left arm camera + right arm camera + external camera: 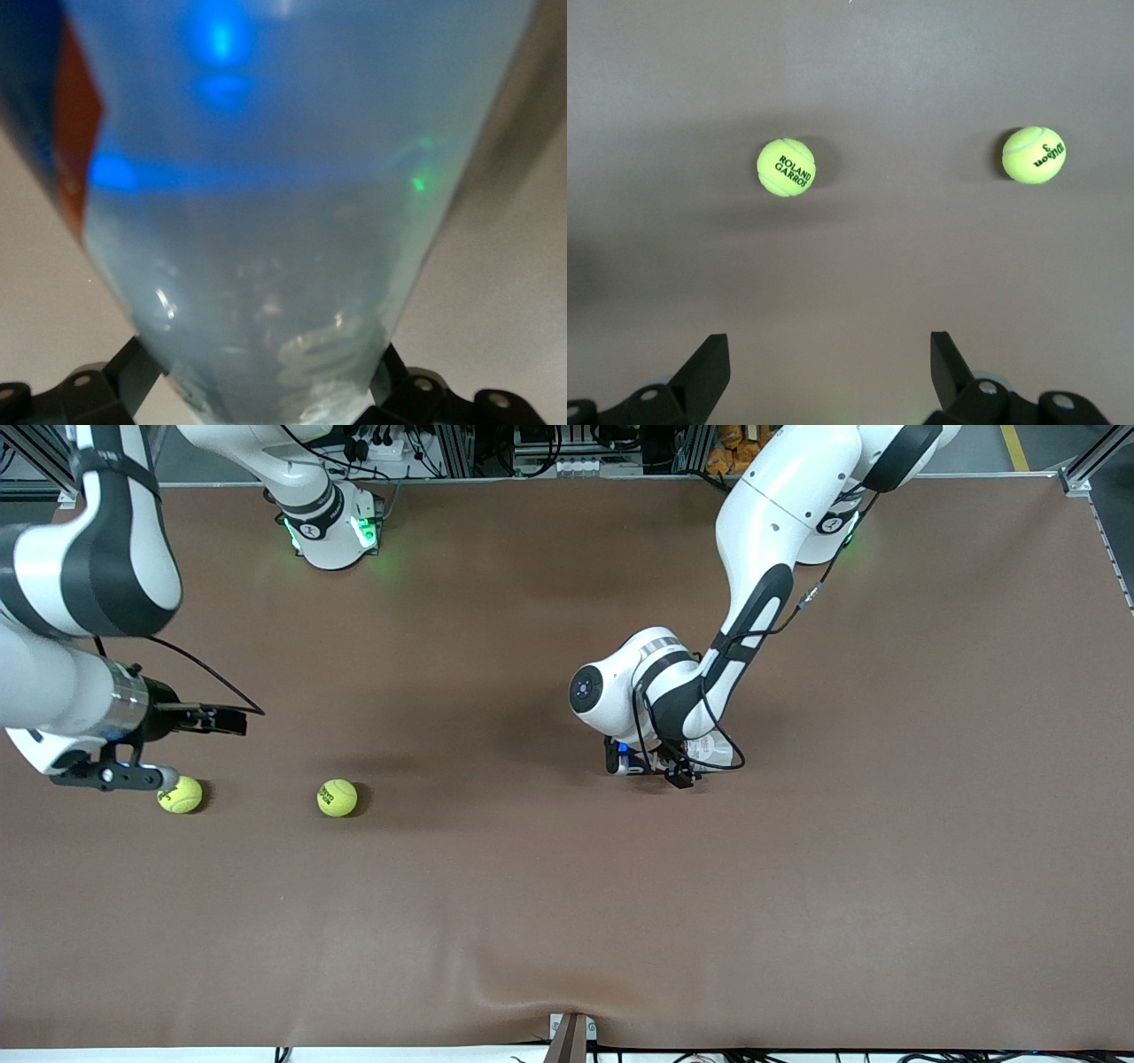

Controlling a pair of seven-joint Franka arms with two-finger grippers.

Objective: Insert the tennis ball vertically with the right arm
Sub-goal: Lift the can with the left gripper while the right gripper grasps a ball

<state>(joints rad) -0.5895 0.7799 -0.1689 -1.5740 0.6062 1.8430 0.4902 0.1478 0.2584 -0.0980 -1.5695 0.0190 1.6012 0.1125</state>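
**A:** What lies nearest the front camera on my feed?

**B:** I see two tennis balls on the brown worktop (567, 921), toward the right arm's end. The one marked Wilson lies closest to that end. The other, with Roland Garros lettering (337, 797) (1034, 155), sits toward the middle, well apart from it.

**A:** And my right end effector (190, 744) (824, 367)?

**B:** It hangs in the air over the worktop, fingers spread wide, pinching nothing.

**A:** What about the left one?

**B:** The left end effector (651, 766) is low at the middle of the worktop, a little farther from the camera than the balls. Its fingers (106, 385) stand wide on either side of a clear plastic can (709, 751) (266, 221). I cannot tell whether they press on it.
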